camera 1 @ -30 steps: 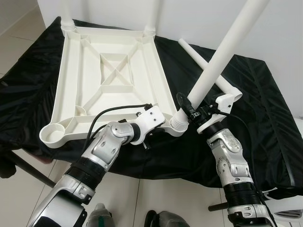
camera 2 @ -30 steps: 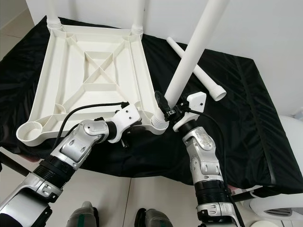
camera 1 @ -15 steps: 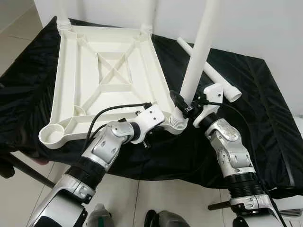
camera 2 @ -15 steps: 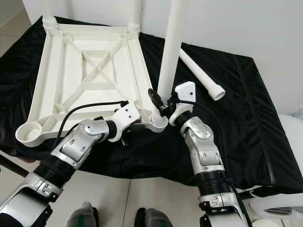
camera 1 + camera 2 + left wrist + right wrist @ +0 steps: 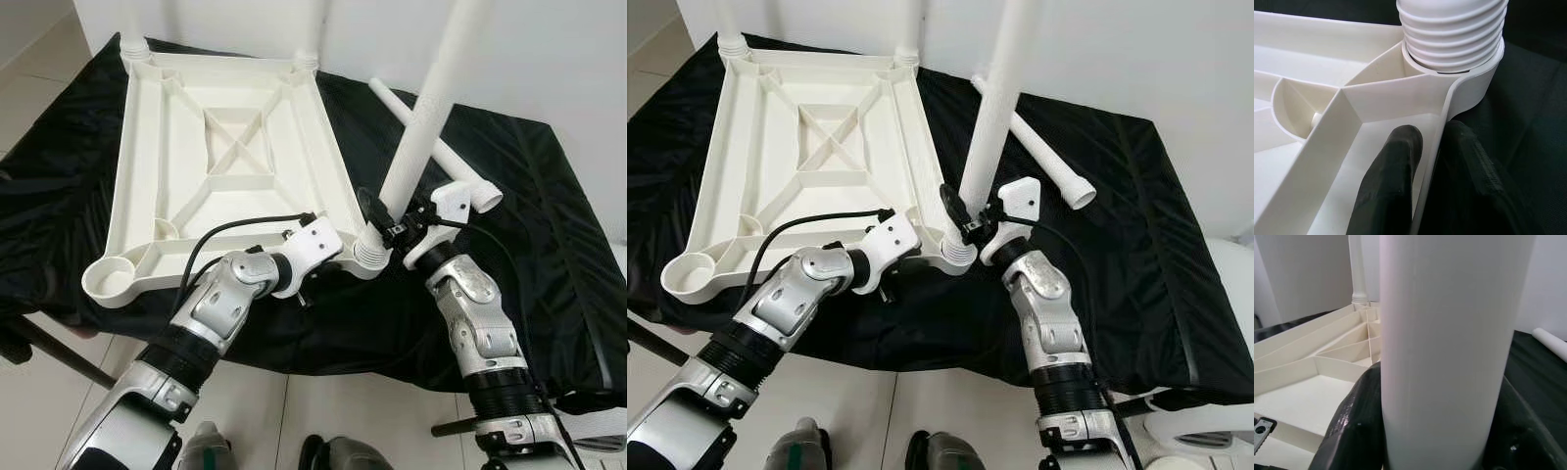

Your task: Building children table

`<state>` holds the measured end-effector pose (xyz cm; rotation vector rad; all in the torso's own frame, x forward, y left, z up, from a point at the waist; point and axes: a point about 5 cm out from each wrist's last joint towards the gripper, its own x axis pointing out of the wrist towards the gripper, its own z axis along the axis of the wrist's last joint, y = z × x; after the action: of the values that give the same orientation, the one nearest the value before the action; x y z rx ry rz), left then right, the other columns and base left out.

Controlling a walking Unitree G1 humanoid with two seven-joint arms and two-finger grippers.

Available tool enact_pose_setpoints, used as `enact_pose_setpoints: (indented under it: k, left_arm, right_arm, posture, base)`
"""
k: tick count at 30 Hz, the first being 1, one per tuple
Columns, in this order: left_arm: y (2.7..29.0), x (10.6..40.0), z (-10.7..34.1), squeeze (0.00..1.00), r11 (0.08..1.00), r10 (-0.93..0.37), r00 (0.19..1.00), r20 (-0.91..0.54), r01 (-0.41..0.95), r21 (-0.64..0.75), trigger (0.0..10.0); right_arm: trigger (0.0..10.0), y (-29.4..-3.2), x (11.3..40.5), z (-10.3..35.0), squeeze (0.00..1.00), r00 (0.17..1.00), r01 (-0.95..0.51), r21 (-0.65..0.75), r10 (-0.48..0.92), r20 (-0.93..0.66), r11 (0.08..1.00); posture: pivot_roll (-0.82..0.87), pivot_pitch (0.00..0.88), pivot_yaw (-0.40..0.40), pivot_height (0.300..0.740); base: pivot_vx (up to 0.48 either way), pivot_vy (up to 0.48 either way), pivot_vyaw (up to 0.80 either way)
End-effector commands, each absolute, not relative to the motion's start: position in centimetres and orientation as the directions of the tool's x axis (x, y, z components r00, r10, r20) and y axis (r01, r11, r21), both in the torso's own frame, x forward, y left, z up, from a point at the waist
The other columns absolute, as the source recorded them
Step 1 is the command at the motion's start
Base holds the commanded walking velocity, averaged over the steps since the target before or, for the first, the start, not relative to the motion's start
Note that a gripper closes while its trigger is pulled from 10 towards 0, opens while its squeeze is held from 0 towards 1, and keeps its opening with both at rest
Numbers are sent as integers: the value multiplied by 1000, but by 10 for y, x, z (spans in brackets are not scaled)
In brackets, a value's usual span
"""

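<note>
A white plastic tabletop lies upside down on a black-covered surface. Two legs stand in its far corners. My right gripper is shut on a third white leg, whose ribbed foot sits in the near right corner socket; the leg leans to the right. My left gripper is shut on the tabletop's near rim beside that socket, one finger inside the wall and one outside. A fourth leg lies loose on the cloth behind. The near left socket holds nothing.
The black cloth covers the surface out to the right and drops off at the near edge onto pale floor tiles. A white wall rises behind. My feet show at the bottom.
The held leg swung from a strong rightward lean to nearly upright, then tipped partly right again. My right wrist turned with it. The left gripper stayed on the rim.
</note>
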<state>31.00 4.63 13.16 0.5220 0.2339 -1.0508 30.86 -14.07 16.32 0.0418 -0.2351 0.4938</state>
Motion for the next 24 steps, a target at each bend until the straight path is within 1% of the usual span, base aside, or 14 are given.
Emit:
enact_pose_setpoints:
  k: [1, 13, 20, 24]
  left_arm:
    - [49, 310, 129, 0, 386, -746, 494, -446, 867, 314, 10000]
    - [48, 309, 129, 0, 385, -749, 493, -443, 868, 314, 10000]
    - [48, 309, 130, 0, 388, -750, 494, -440, 867, 312, 10000]
    - [48, 309, 130, 0, 390, -750, 494, -440, 867, 310, 10000]
  right_arm:
    - [10000, -165, 305, 131, 0, 919, -388, 31, 384, 92, 921]
    - [10000, -159, 302, 132, 0, 912, -398, 0, 395, 111, 917]
    - [10000, -152, 294, 131, 0, 918, -373, -31, 373, 138, 927]
    - [10000, -152, 292, 128, 0, 922, -359, -45, 362, 138, 932]
  posture:
    - [72, 64, -108, 740]
    - [73, 58, -113, 740]
    - [71, 71, -111, 740]
    - [71, 71, -111, 740]
  base:
    - [0, 0, 0]
    - [0, 0, 0]
    - [0, 0, 0]
    - [0, 0, 0]
